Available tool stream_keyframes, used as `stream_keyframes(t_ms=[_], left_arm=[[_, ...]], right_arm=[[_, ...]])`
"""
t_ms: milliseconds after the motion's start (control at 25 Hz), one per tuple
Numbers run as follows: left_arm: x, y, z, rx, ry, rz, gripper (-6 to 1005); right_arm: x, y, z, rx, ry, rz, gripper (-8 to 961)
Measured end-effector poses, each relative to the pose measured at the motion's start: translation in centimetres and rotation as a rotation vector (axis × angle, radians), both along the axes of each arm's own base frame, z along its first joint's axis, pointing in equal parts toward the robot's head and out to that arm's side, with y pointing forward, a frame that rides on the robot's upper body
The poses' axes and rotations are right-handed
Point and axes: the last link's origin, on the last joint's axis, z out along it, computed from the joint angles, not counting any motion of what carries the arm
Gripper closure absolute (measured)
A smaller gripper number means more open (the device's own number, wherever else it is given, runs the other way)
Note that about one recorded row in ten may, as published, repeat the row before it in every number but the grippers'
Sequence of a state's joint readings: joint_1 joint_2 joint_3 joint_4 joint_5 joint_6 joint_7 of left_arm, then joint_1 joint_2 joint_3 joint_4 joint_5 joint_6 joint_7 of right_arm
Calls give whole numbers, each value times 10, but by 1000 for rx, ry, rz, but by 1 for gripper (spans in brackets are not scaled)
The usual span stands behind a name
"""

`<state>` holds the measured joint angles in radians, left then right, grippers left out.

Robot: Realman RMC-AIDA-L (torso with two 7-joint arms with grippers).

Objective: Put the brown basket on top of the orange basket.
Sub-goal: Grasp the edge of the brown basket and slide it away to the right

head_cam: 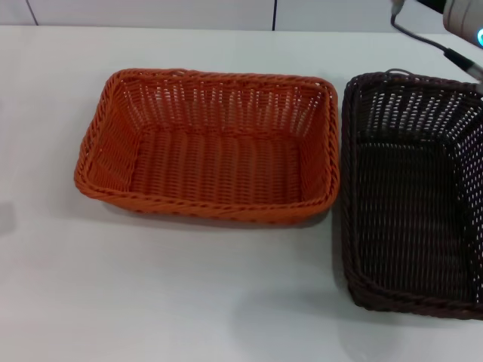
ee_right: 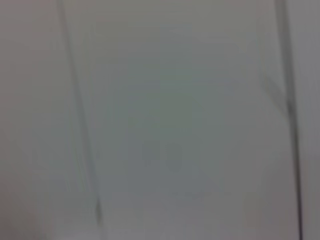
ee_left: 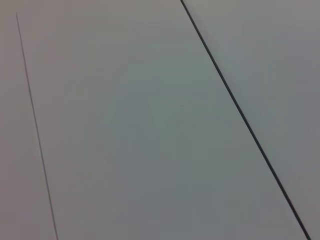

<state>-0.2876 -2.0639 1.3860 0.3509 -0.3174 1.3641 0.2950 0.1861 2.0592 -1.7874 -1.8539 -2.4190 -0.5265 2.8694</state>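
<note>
A white table (head_cam: 151, 302) fills the head view, with pale wall panels running along its far edge. Two woven tray baskets of matching size sit side by side on it, both upright with their open tops facing up.

The orange basket (head_cam: 207, 143) lies near the centre of the table, slightly toward the robot's left. Its long axis runs left to right across the view, roughly parallel to the table's far edge, and it is turned a little so its right end sits closer to the robot. Its braided rim and openwork sides show clearly, and nothing lies inside it.

The brown basket (head_cam: 411, 196) lies just beside the orange one, on the robot's right, with only a narrow gap between their rims; whether the rims touch cannot be told. Its long axis runs near to far, at a right angle to the orange basket's. Its right side is cut off by the edge of the view.

Part of the right arm (head_cam: 460, 23) shows at the far right corner, above and behind the brown basket, with a dark cable trailing from it. Neither gripper appears in any view. Both wrist views show only plain pale panels crossed by thin dark seams.
</note>
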Motion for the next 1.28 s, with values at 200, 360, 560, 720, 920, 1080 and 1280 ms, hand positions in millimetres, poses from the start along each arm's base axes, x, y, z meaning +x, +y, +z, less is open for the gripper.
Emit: stream_keyframes(t_ms=[200,360,560,720,920,1080,1280], left_arm=[[-6,0,-2,-10,0,35,155],[-11,2,-1,-12,-10,65,155],[-18,5,0,-21,-18,113,155],[-20,9,1,-22,-13,142,155],[-20,14,-1,-35,-13,158,155],[-19,18,-2,-44,-19,162,155],[-19,21,-3,-50,-24,165,155]], right_arm=[[-16,-4,27,-272,-132,-49,332],[-13,-13,59,-530,-95,-83,334],[9,-25,74,-787,-171,-130,338],[22,-32,69,-917,-287,-145,340],[37,-35,61,-985,-419,-187,344],[43,-37,50,-1038,-482,-203,346],[49,-42,33,-1102,-580,-228,350]])
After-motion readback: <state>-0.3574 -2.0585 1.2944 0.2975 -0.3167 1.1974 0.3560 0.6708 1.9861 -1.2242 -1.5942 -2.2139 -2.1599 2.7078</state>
